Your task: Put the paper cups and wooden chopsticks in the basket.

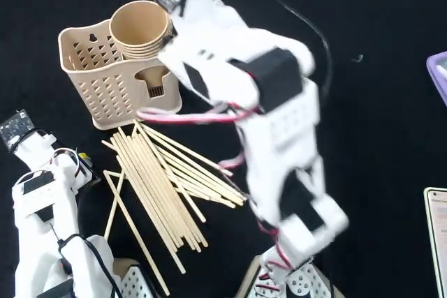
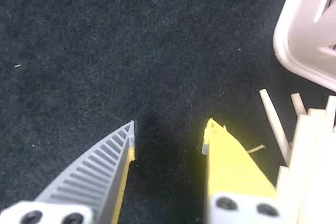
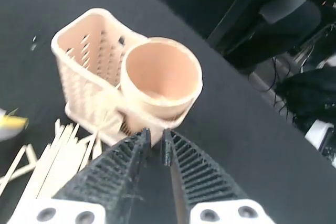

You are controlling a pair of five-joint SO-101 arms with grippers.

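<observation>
Right gripper (image 3: 155, 139) beside cups (image 3: 163, 77) in basket (image 3: 84, 61)

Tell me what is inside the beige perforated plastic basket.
A stack of tan paper cups stands in one compartment of the beige perforated plastic basket. The other compartment shows bare walls; its floor and the cups' lower part are hidden.
</observation>
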